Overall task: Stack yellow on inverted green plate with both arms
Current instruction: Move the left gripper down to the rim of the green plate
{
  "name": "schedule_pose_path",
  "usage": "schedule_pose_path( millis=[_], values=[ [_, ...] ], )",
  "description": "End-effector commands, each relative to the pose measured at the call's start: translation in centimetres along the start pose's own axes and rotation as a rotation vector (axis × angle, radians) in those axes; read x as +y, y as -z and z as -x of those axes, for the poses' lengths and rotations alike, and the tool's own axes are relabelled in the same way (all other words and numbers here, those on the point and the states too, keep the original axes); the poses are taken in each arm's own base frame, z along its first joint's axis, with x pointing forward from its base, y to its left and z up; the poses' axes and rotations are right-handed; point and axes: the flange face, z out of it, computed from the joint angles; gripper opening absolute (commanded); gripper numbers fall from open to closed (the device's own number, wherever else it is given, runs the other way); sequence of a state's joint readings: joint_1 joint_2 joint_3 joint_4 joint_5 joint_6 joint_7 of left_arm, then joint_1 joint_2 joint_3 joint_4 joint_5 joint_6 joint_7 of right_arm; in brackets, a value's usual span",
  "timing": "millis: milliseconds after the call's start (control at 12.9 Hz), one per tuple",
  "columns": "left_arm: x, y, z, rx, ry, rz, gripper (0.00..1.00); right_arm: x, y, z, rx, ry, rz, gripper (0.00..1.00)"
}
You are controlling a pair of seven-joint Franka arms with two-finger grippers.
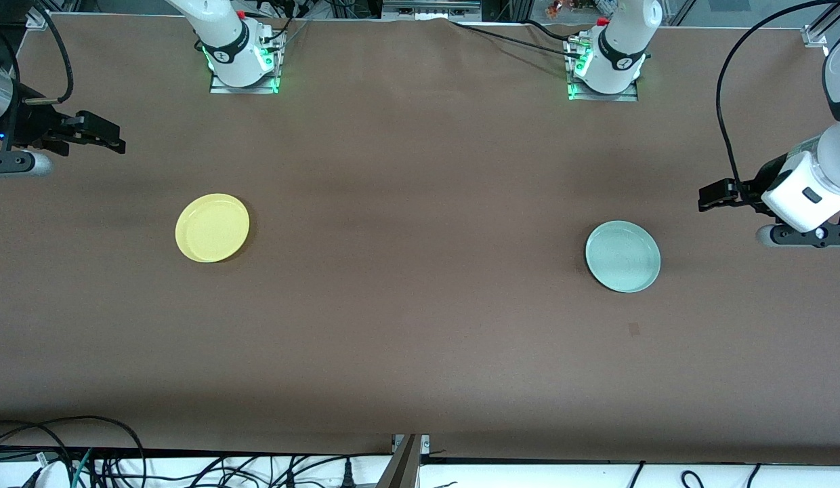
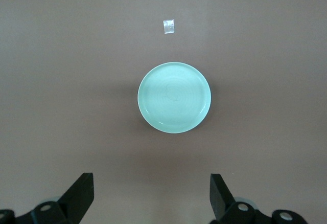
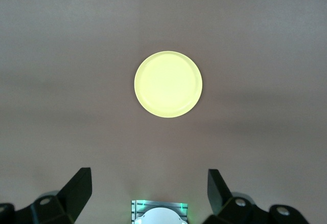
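- A brown table (image 1: 420, 339) fills the front view, with loose cables along its camera edge and the two arm bases at its top edge.
- Nearest the front camera lies a small pale scrap (image 1: 634, 329), just camera-side of the green plate (image 1: 622, 256).
- The green plate sits rim-up (not yet inverted) toward the left arm's end, well apart from the yellow plate (image 1: 212, 227) at the right arm's end.
- The left gripper (image 1: 710, 196) hangs high by its end edge, fingers spread, holding nothing; the green plate shows in its wrist view (image 2: 173, 97).
- The right gripper (image 1: 103, 134) hangs high at the other end edge, fingers spread and empty, with the yellow plate in its view (image 3: 168, 84).
- Risk, as I judge it: both rims are shallow and lie flat, so a pinch may slip, and the flip could drop the green plate or send it sliding.
- A yellow plate set off-centre on the plain underside could slide off.
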State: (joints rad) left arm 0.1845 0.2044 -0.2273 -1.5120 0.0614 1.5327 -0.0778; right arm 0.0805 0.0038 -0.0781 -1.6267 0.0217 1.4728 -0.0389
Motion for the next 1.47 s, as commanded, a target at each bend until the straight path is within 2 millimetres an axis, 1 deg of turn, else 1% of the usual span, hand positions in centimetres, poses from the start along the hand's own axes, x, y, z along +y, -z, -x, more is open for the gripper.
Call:
schedule_pose_path(
  millis=[0, 155, 232, 465, 542, 620, 775, 852, 930, 1007, 1085, 1162, 1317, 1394],
  values=[
    [-0.1, -1.4, 0.2, -0.023, 0.048, -0.035, 1.0, 0.0, 0.2, 0.7, -0.002, -0.01, -0.003, 1.0],
    [0.0, -1.7, -0.1, -0.007, 0.043, -0.046, 1.0, 0.0, 0.2, 0.7, -0.002, -0.012, -0.003, 1.0],
    [0.0, -2.3, -0.1, -0.013, 0.041, -0.065, 1.0, 0.0, 0.1, 0.7, -0.005, -0.013, -0.003, 1.0],
    [0.6, -4.6, -0.4, 0.011, 0.024, -0.078, 1.0, 0.0, 0.2, 0.8, -0.003, -0.013, -0.003, 1.0],
    [0.6, -5.2, -0.7, 0.025, 0.027, -0.076, 1.0, 0.0, 0.2, 0.7, -0.005, -0.013, -0.003, 1.0],
    [0.2, -6.1, -1.1, 0.035, 0.037, -0.07, 1.0, 0.0, 0.1, 0.7, -0.006, -0.012, -0.003, 1.0],
    [0.0, -8.1, -1.4, 0.057, 0.037, -0.063, 1.0, 0.0, 0.1, 0.7, -0.008, -0.012, -0.003, 1.0],
    [-0.1, -9.6, -1.6, 0.061, 0.037, -0.058, 1.0, 0.1, 0.1, 0.7, -0.008, -0.013, -0.003, 1.0],
    [-0.3, -11.6, -1.7, 0.08, 0.038, -0.048, 1.0, 0.1, 0.1, 0.7, -0.008, -0.015, -0.005, 1.0],
    [-1.2, -13.6, -1.8, 0.106, 0.051, -0.038, 1.0, 0.1, 0.2, 0.7, -0.006, -0.015, -0.003, 1.0],
    [-1.5, -15.5, -1.7, 0.12, 0.055, -0.033, 1.0, 0.1, 0.1, 0.7, -0.008, -0.013, -0.003, 1.0],
    [-1.7, -16.8, -1.6, 0.128, 0.056, -0.026, 1.0, 0.1, 0.2, 0.7, -0.006, -0.015, -0.003, 1.0],
    [-1.9, -19.1, -2.6, 0.116, 0.055, -0.017, 1.0, 0.1, 0.2, 0.7, -0.006, -0.013, -0.003, 1.0],
    [-1.9, -21.2, -3.4, 0.106, 0.05, -0.01, 1.0, 0.1, 0.2, 0.7, -0.006, -0.013, -0.003, 1.0]
  ],
)
